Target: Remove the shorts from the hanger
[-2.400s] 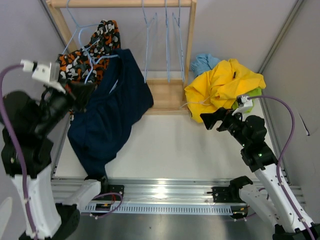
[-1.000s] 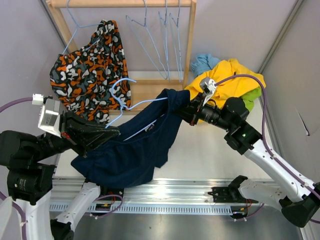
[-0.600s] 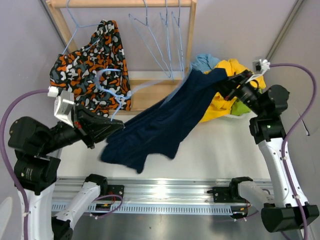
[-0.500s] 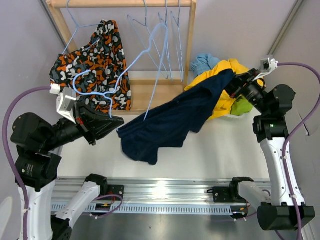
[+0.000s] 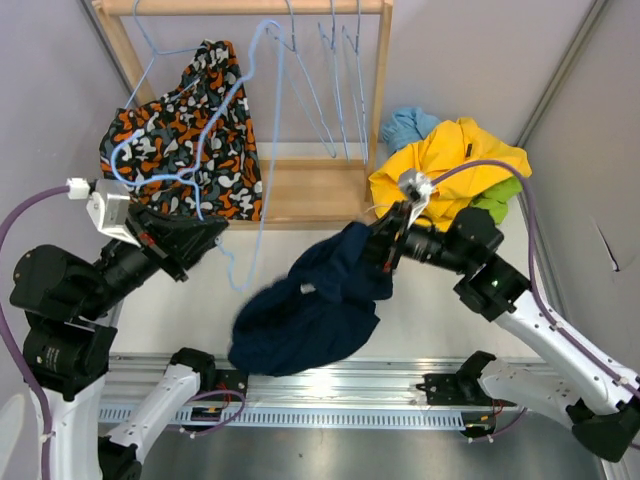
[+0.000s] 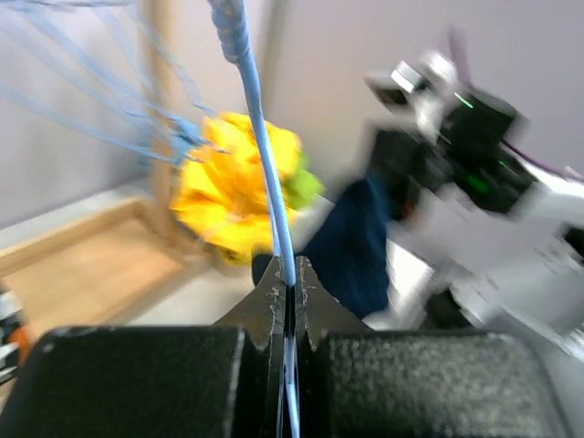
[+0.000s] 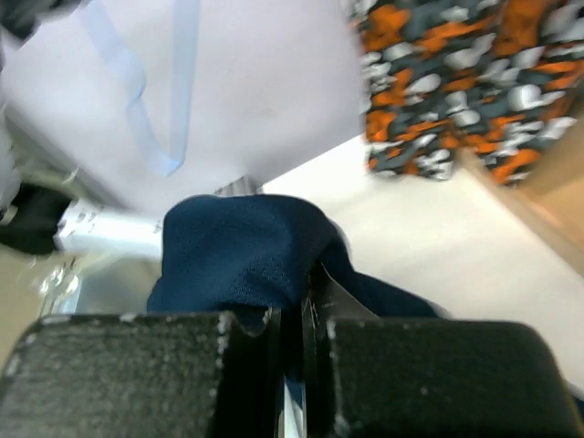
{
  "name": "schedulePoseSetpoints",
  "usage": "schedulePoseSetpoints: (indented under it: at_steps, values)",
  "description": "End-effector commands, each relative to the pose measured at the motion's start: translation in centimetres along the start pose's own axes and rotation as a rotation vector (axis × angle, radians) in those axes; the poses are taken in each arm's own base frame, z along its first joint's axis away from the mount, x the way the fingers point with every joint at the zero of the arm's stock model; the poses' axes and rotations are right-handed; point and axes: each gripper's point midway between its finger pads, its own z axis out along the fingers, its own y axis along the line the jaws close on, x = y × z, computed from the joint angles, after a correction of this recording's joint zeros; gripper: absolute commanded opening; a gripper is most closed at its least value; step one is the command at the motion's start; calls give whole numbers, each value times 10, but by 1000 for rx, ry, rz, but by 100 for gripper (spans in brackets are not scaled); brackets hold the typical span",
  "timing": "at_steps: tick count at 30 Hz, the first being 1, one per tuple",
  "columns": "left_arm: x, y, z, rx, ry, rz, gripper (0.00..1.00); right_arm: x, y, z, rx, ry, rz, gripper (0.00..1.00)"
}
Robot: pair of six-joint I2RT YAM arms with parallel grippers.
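The dark navy shorts [image 5: 310, 310] hang bunched from my right gripper above the table's front middle, free of any hanger. My right gripper [image 5: 385, 245] is shut on their upper right edge; in the right wrist view the navy fabric [image 7: 237, 251] bulges over the closed right gripper [image 7: 303, 292]. My left gripper [image 5: 210, 232] is shut on a bare light blue hanger [image 5: 270, 130], blurred, reaching up toward the rack. The left wrist view shows its wire [image 6: 265, 164] pinched in the left gripper [image 6: 288, 274]. Camouflage shorts [image 5: 185, 130] hang at the rack's left.
A wooden rack [image 5: 240, 8] with a wooden base [image 5: 310, 195] stands at the back, with empty blue hangers [image 5: 335, 80] on its bar. Yellow shorts [image 5: 445, 165], light blue shorts [image 5: 405, 125] and lime green shorts [image 5: 500, 200] are piled at the right.
The navy shorts slid off the hanger as my right gripper pulled them right, then came back over the table's middle front. My left gripper swung the bare hanger up.
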Motion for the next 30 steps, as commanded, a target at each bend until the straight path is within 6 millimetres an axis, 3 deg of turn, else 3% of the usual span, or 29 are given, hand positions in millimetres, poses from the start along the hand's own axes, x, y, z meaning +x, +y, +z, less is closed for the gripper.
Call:
schedulePoseSetpoints:
  at_steps: [1,2,4,6,7,8,9,10,11,12,13,14,15,16,17,18,19,21,22,23,25,27,28,29,30]
  values:
    - [-21,53,5,-265,-113,23,0,-7,27,2,8,-46,-124,0]
    - [-19,70,7,-344,-100,12,0,-7,25,4,15,-46,-121,0]
    - [-17,105,-5,-535,-95,26,0,-28,15,1,100,-68,-155,0]
    - [0,141,-26,-756,-37,26,0,-48,-11,-1,221,-78,-195,0]
    - [15,150,-34,-812,20,27,0,-83,-7,-5,242,-143,-224,0]
    - [20,154,-40,-847,37,34,0,-106,-28,-14,324,-183,-241,0]
    - [33,161,-45,-879,75,37,0,-118,-47,-12,374,-184,-241,0]
    - [38,162,-48,-886,89,39,0,-157,-38,-17,360,-252,-268,0]
    - [47,164,-48,-883,110,35,0,-185,-59,-32,436,-297,-288,0]
    - [50,161,-49,-872,105,34,0,-193,-85,-25,472,-284,-273,0]
    - [57,161,-48,-859,116,26,0,-210,-92,-25,476,-299,-284,0]
    - [65,159,-44,-830,135,13,0,-254,-77,-34,476,-380,-339,0]
    - [67,157,-42,-815,134,7,0,-270,-91,-42,524,-397,-354,0]
    - [75,157,-41,-802,150,-1,0,-277,-121,-33,556,-384,-339,0]
    - [78,156,-38,-785,160,-6,0,-315,-99,-42,543,-467,-393,0]
    - [80,156,-37,-779,166,-10,0,-326,-111,-47,576,-479,-396,0]
    - [83,157,-34,-771,172,-12,0,-326,-150,-37,609,-458,-368,0]
    - [86,157,-28,-748,186,-15,0,-343,-163,-40,636,-493,-381,0]
    - [86,160,-23,-743,190,-16,0,-335,-199,-37,675,-468,-355,0]
    - [87,161,-19,-734,194,-16,0,-330,-215,-36,698,-458,-344,0]
    - [85,164,-11,-719,196,-9,0,-300,-270,-39,794,-418,-292,0]
    - [86,165,4,-669,223,-14,0,-279,-301,-48,883,-413,-272,0]
    - [85,166,11,-656,225,-12,0,-232,-337,-51,946,-333,-202,1]
    - [90,175,21,-651,257,-18,0,-218,-342,-55,965,-317,-184,30]
    - [77,175,28,-639,242,1,0,-203,-352,-60,993,-305,-165,53]
